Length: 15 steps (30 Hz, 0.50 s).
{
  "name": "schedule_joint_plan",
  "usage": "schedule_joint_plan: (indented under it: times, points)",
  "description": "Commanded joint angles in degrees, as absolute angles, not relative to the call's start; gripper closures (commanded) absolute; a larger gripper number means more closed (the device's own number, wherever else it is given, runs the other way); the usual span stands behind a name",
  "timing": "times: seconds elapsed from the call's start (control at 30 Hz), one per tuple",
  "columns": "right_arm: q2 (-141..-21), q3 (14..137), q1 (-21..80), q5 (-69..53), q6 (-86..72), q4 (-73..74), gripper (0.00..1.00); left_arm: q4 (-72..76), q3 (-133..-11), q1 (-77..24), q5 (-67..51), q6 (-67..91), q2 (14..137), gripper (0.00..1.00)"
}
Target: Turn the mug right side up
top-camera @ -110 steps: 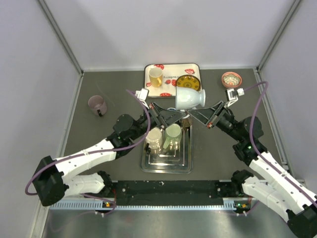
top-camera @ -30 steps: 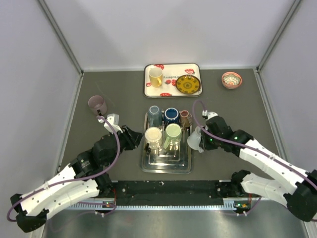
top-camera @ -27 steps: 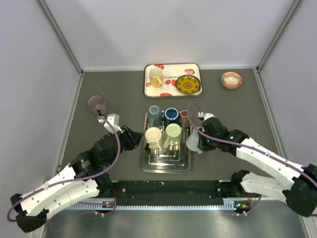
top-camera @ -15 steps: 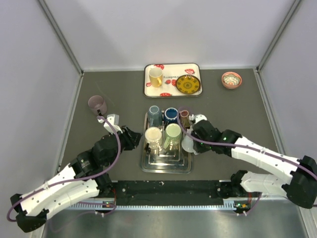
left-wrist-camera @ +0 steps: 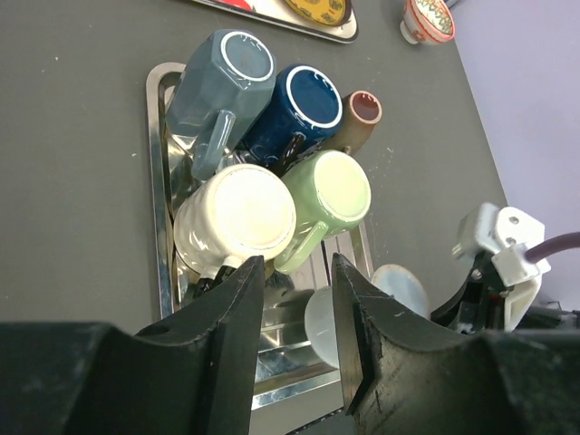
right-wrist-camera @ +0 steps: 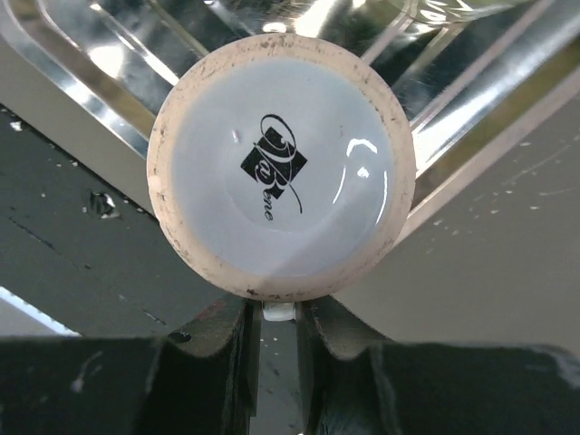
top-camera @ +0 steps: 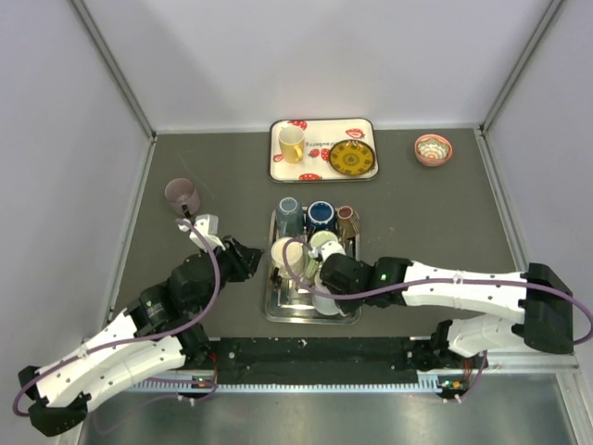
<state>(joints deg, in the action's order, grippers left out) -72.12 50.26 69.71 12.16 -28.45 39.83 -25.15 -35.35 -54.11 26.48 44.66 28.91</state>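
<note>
The mug (right-wrist-camera: 281, 168) is white, and its round base with a black logo faces the right wrist camera. My right gripper (right-wrist-camera: 279, 313) is shut on its handle, just under the base. The mug hangs over the near right part of the metal tray (top-camera: 278, 311), where its pale body (left-wrist-camera: 349, 317) shows tilted, base toward the right. From above, the right gripper (top-camera: 332, 278) covers most of the mug (top-camera: 321, 302). My left gripper (left-wrist-camera: 296, 263) stands open and holds nothing. It sits left of the tray (top-camera: 243, 258) and is aimed toward it.
The metal tray (left-wrist-camera: 156, 181) holds several upturned mugs: grey-blue (left-wrist-camera: 217, 86), dark blue (left-wrist-camera: 299, 104), brown (left-wrist-camera: 361, 113), cream (left-wrist-camera: 237, 217) and green (left-wrist-camera: 328, 195). A patterned tray (top-camera: 363, 128) with a yellow cup and plate stands at the back. A small bowl (top-camera: 433, 148) is back right and a purple mug (top-camera: 182, 195) is left.
My right arm has swung left with the white mug, from beside the tray's right edge to over its near right part. The left arm has moved down and left, from over the tray's back to beside its left edge.
</note>
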Motion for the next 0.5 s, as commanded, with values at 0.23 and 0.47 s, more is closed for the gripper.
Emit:
schedule_joint_plan:
  times: [0.23, 0.47]
  points:
    - [-81.81, 61.52, 72.42, 8.44, -28.48, 30.32, 1.00, -28.04, -34.28, -53.96, 29.62, 44.74, 25.23, 0.59]
    - [-88.32, 64.24, 72.42, 5.89, -27.77, 27.34, 1.00, -30.76, -33.93, -53.96, 31.90, 45.44, 23.30, 0.59]
